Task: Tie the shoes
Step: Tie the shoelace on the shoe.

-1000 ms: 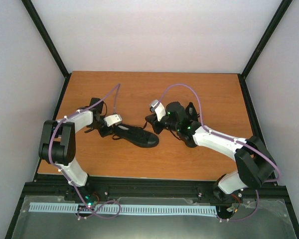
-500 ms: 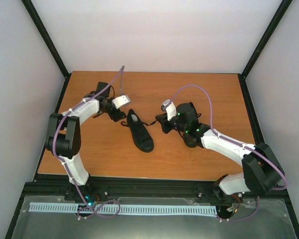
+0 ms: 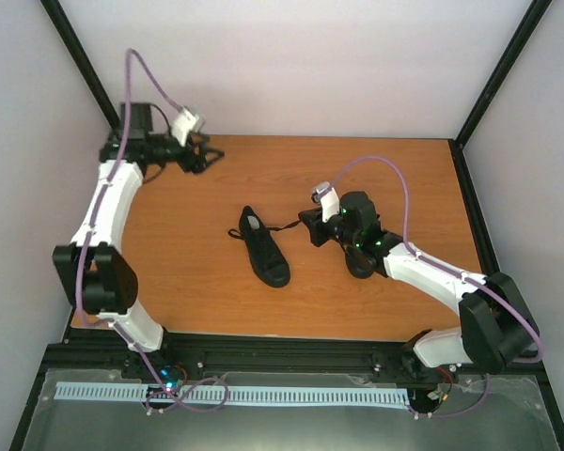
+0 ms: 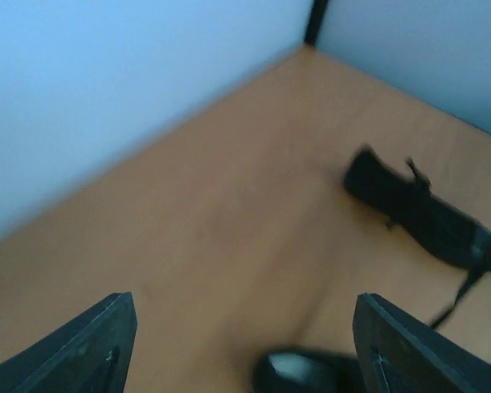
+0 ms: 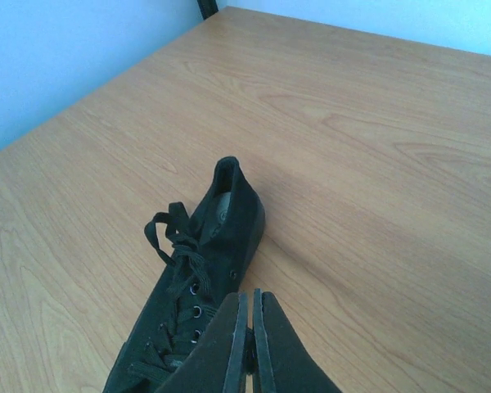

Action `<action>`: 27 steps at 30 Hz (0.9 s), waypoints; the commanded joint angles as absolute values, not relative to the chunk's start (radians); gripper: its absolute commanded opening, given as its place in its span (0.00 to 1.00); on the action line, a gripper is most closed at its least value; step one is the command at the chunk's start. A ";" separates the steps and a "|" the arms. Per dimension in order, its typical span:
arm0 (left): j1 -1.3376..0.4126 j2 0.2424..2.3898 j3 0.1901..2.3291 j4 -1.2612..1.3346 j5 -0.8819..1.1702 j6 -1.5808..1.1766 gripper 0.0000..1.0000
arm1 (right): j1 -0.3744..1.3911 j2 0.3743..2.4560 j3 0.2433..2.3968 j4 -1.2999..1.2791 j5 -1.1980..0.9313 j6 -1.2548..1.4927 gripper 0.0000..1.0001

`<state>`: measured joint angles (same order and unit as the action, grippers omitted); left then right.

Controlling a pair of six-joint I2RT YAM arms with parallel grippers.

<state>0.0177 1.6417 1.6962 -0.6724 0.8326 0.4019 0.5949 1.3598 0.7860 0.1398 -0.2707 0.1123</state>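
Shoe (image 3: 263,249): one black sneaker stood on its sole mid-table, toe toward my bases, heel toward the back wall.
Lace (image 3: 287,226): a thin black strand ran from the shoe's collar rightward to my right pincer.
Right pincer (image 3: 312,224): raised, just right of the shoe, fingers pressed together on the lace.
Left pincer (image 3: 203,156): well apart from the shoe, fingers spread wide, nothing between them.
Table (image 3: 197,301): flat orange-brown wood grain.
Room: pale walls (image 3: 291,66) on three sides, black frame posts (image 3: 86,73) at the corners.
Edges: my left pincer hung near the back edge and the far left corner.
Open room: wood showed between the shoe and the left edge, and from my right pincer toward the far right corner.
Blur: my left wrist view was smeared, and a dark shape low in it was the same shoe.
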 commanded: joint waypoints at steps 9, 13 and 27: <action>-0.123 1.647 1.012 -0.303 0.423 0.745 0.78 | 0.580 1.340 0.782 0.197 -0.304 0.139 0.03; -0.179 1.732 1.032 -0.309 0.352 0.783 0.76 | 0.580 1.334 0.775 0.198 -0.290 0.140 0.03; -0.215 1.775 1.114 -0.445 0.321 0.794 0.01 | 0.555 1.277 0.760 0.191 -0.173 0.158 0.03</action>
